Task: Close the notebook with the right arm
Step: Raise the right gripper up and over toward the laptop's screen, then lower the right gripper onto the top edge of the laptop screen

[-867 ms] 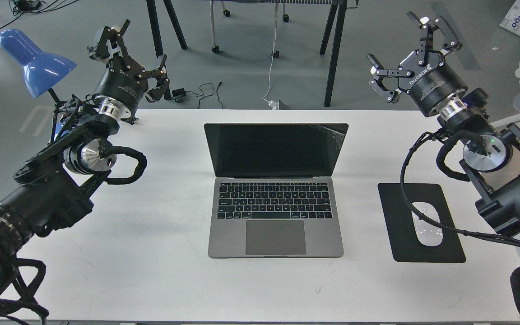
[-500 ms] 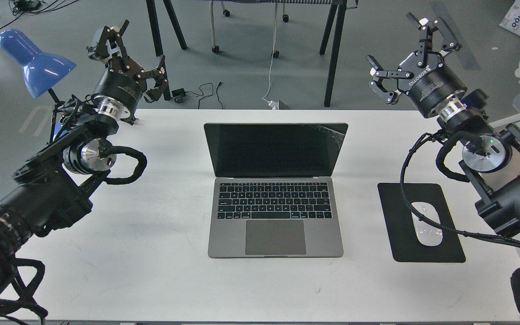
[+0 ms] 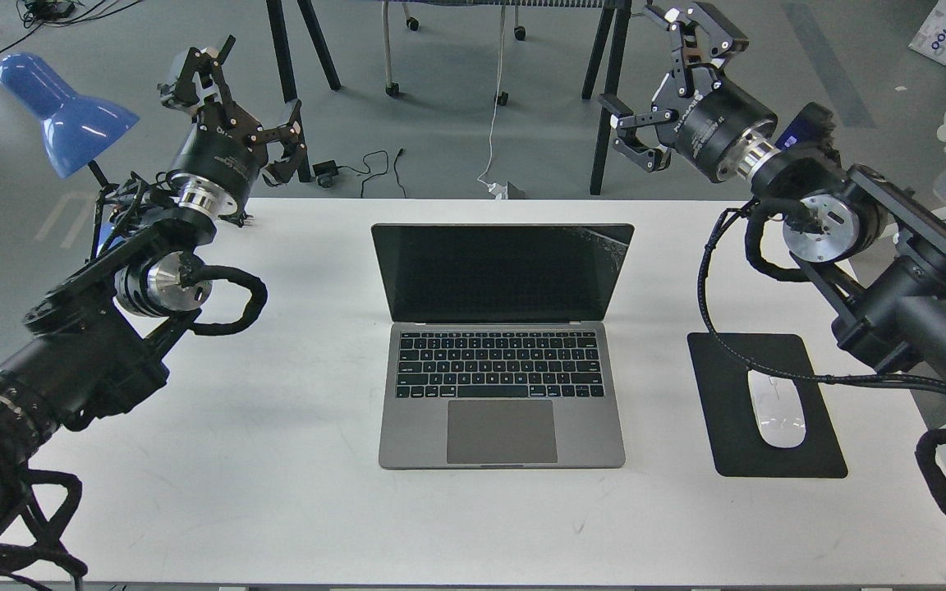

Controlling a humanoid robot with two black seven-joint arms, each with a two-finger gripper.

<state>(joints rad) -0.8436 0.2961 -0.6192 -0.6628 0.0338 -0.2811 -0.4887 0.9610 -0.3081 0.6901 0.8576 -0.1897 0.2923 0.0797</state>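
The notebook point(image 3: 502, 394) lies open in the middle of the white table point(image 3: 276, 460), its black screen point(image 3: 502, 271) upright and facing me. My right gripper point(image 3: 658, 78) is open and empty, raised past the table's far edge, above and to the right of the screen's top right corner, apart from it. The right arm point(image 3: 892, 304) reaches in from the right. My left gripper point(image 3: 243, 98) is open and empty, held high at the far left near the blue lamp point(image 3: 62, 111).
A black mouse pad point(image 3: 727, 443) with a white mouse point(image 3: 778, 414) lies right of the notebook, under the right arm's cable point(image 3: 711, 271). Table and chair legs and cables stand on the floor beyond the far edge.
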